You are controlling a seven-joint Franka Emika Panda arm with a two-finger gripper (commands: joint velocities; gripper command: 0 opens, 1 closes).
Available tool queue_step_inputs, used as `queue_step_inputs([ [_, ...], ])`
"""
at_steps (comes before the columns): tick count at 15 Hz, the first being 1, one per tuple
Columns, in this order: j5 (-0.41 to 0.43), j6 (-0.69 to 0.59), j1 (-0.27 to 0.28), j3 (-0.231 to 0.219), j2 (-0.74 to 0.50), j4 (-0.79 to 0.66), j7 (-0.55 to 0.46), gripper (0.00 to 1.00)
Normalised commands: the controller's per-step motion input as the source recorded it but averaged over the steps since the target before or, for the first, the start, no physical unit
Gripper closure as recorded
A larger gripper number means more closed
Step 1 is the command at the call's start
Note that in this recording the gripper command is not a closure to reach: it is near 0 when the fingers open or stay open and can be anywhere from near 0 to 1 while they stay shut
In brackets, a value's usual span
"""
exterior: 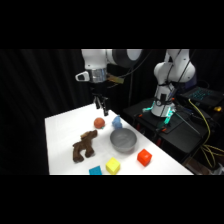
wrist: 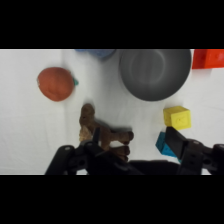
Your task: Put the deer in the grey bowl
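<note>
Claw (exterior: 102, 106) suspended above the desk (exterior: 62, 130), clear of every object. Finger spread: fully open; nothing gripped.

Deer (exterior: 84, 145) lying on its side on the desk at roughly 7 o'clock from the claw in the side view, well apart from it and lower down. Grey bowl (exterior: 123, 140) just beside the deer, at its 3 o'clock, hollow up and vacant. Orange-red ball (exterior: 99, 122) and small blue object (exterior: 117, 121) between claw and bowl, nearly beneath the claw.

In the wrist view, deer (wrist: 102, 134) at low centre, partly masked by the black linkage; grey bowl (wrist: 155, 74) at 1 o'clock from it, orange-red ball (wrist: 56, 83) at 10 o'clock. Long axis of the deer running from about 11 o'clock to 4 o'clock in this view, head end uncertain.

Other items: yellow cube (exterior: 113, 165), red cube (exterior: 144, 157) and teal cube (exterior: 95, 171) near the desk's front edge, clear of the deer-to-bowl path.

Judged step: approach, grasp not yet made. Coming move: descent toward the deer's torso, fingers set across the long axis rather than along it.
</note>
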Motion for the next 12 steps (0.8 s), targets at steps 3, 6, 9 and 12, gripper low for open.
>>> queue_step_inputs([
  [3, 0.006, 0.0, -0.022, 0.014, 0.03, 0.06, -0.02, 0.0],
  [6, -0.072, 0.07, -0.034, -0.007, 0.23, 0.31, 0.0, 0.0],
  [9, -0.081, 0.19, -0.046, -0.011, 0.49, 0.56, -0.08, 0.0],
  [12, -0.036, 0.18, -0.046, -0.003, 0.62, 0.68, -0.06, 0.0],
])
